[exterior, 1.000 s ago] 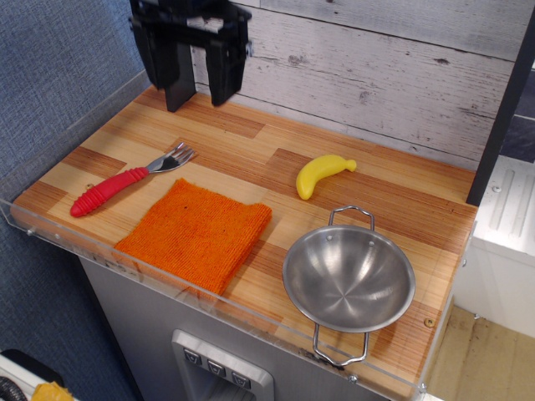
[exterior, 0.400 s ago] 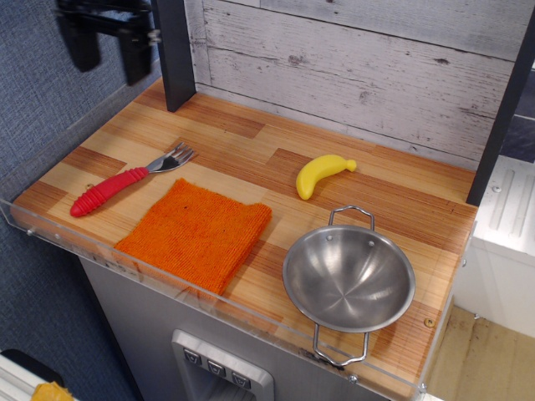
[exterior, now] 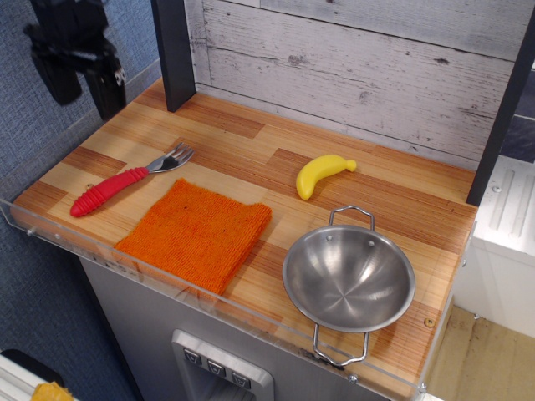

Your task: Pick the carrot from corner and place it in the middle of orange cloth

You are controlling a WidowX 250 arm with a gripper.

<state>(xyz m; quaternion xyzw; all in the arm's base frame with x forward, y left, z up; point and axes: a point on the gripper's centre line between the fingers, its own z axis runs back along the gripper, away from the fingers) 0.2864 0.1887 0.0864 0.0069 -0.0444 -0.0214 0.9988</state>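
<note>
The carrot [exterior: 125, 183] is a fork with a red ribbed handle and a silver head. It lies flat near the front-left corner [exterior: 33, 205] of the striped wooden tabletop. The orange cloth [exterior: 195, 232] lies flat just right of it, near the front edge. My black gripper [exterior: 81, 90] hangs in the air at the upper left, above and behind the fork, well clear of it. Its two fingers point down with a gap between them and hold nothing.
A yellow toy banana [exterior: 322, 173] lies at mid-table. A steel bowl [exterior: 349, 280] with wire handles stands at the front right. A dark post [exterior: 174, 52] stands at the back left. A clear acrylic rim [exterior: 209, 301] edges the front.
My gripper has moved left from the back of the table past the post, then come down a little toward the fork's side. Nothing on the table has moved.
</note>
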